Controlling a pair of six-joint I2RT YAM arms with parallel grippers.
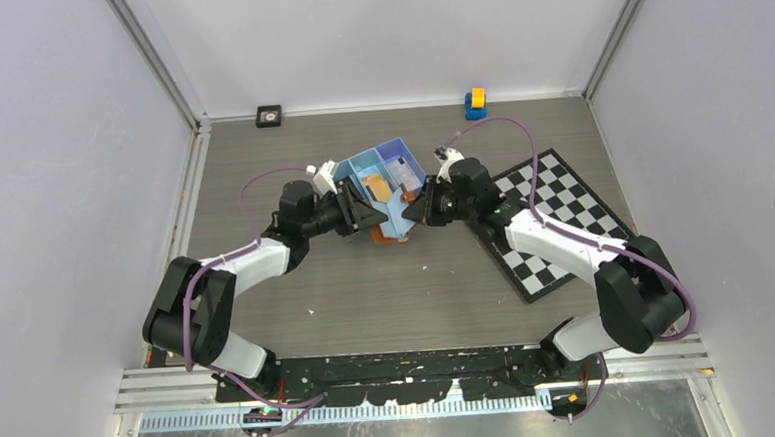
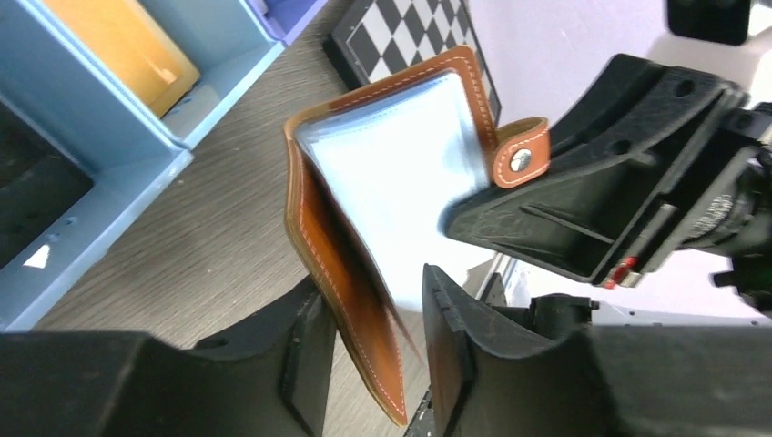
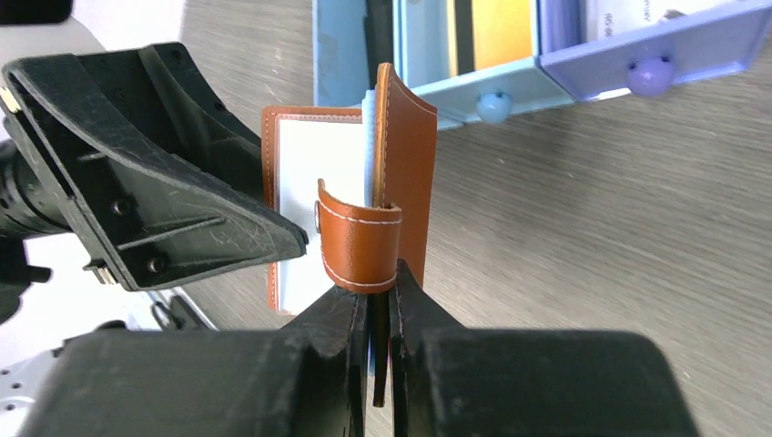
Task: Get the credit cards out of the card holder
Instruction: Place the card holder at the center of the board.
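The blue tray [image 1: 359,163] is being flanked by both arms in the top view. The card holder [image 1: 392,234] is being held up at its six o'clock edge, with the left gripper [image 2: 373,291] at nine o'clock of it and the right gripper [image 3: 378,291] at three. The holder is being presented open, its fold running eleven to five o'clock in the left wrist view. One cover is being pinched by the nearly closed right jaws, under the strap [image 3: 358,246]. The other is being straddled, unclamped, by the parted left jaws. An orange block [image 2: 118,45] is lying in the tray.
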